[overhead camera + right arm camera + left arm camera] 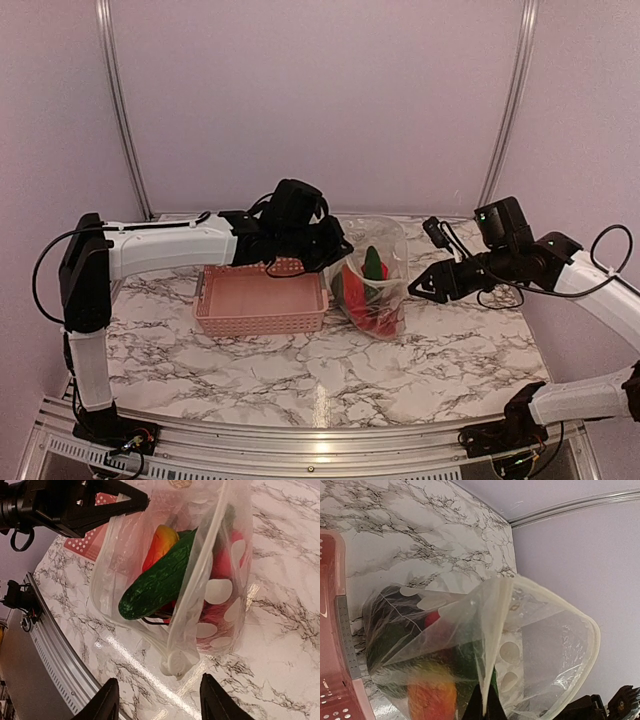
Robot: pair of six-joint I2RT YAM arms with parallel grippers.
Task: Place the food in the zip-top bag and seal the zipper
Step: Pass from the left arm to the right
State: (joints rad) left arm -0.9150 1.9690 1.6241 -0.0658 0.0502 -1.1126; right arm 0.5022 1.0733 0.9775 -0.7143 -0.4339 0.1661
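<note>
Now left fingers (pixel 342 246) tight on zip-top bag (pixel 386 242) rim (seemingly zipper (pixel 594 635)), right fingers (pixel 413 288) wide, apart.

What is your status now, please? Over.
Left gripper shut on zip-top bag rim; right gripper open, beside it. Food inside, zipper unsealed. Pink basket alongside, not blocking.

Orange food (pixel 431 695) blurred, cut by bottom edge; basket (pixel 330 630) cropped left.

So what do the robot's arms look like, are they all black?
No! The left arm and right arm have white tubes and black joints. The left gripper and right gripper are black, with two pointed fingers each. Thin black cables loop along them.
</note>
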